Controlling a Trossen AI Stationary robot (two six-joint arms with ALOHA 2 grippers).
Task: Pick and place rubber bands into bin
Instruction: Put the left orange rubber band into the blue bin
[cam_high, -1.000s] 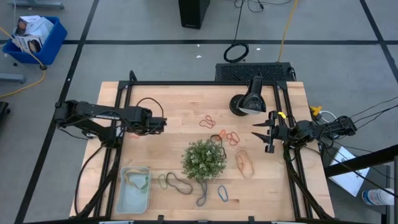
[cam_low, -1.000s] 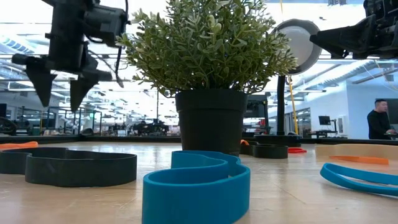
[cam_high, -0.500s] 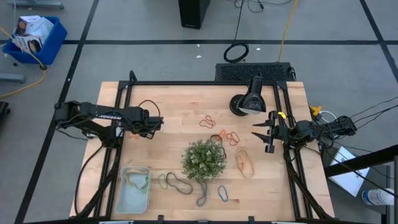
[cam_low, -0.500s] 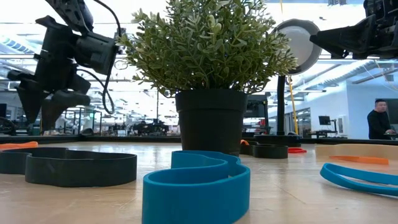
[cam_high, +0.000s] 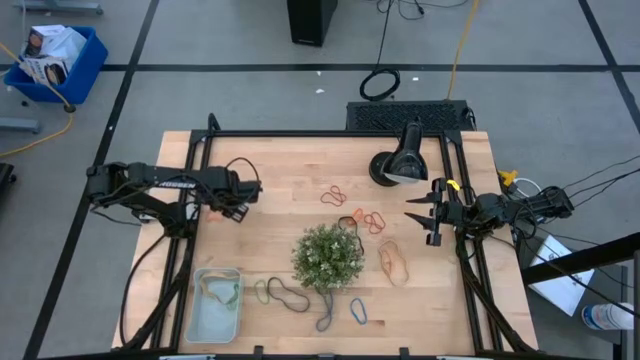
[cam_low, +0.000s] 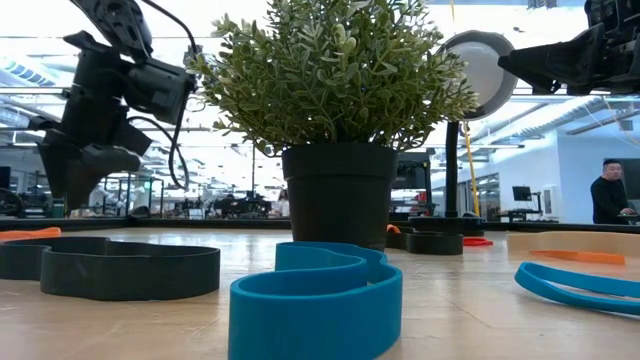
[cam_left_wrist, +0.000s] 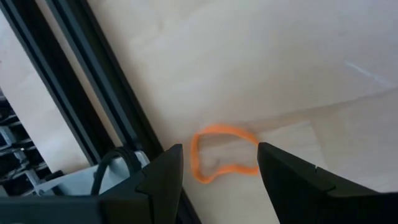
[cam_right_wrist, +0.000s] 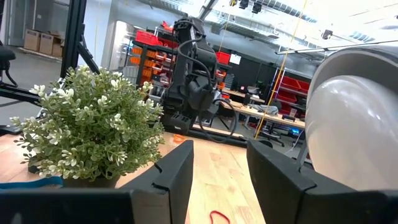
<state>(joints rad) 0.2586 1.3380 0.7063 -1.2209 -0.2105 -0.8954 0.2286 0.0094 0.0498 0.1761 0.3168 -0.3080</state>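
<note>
My left gripper (cam_high: 243, 199) hangs open near the table's left rail, fingers pointing down. In the left wrist view its fingers (cam_left_wrist: 221, 168) stand on either side of an orange rubber band (cam_left_wrist: 224, 155) that lies flat on the wood; they do not touch it. My right gripper (cam_high: 420, 218) waits open and empty at the right side, also shown in its wrist view (cam_right_wrist: 219, 180). The pale-blue bin (cam_high: 198, 312) sits at the near left with bands inside. More bands lie around the plant (cam_high: 328, 256): orange-red (cam_high: 333, 196), tan (cam_high: 393, 260), dark grey-green (cam_high: 280, 292), blue (cam_high: 358, 311).
The potted plant stands mid-table between the bands. A black round lamp (cam_high: 398, 164) stands at the far right. Black frame rails (cam_left_wrist: 93, 93) run along the table's left and right sides. A person (cam_low: 607, 195) shows far off in the room.
My left gripper has gone down and a little toward the table's left edge, and now hangs over the orange band by the left rail. The bands and my right gripper have kept still.
</note>
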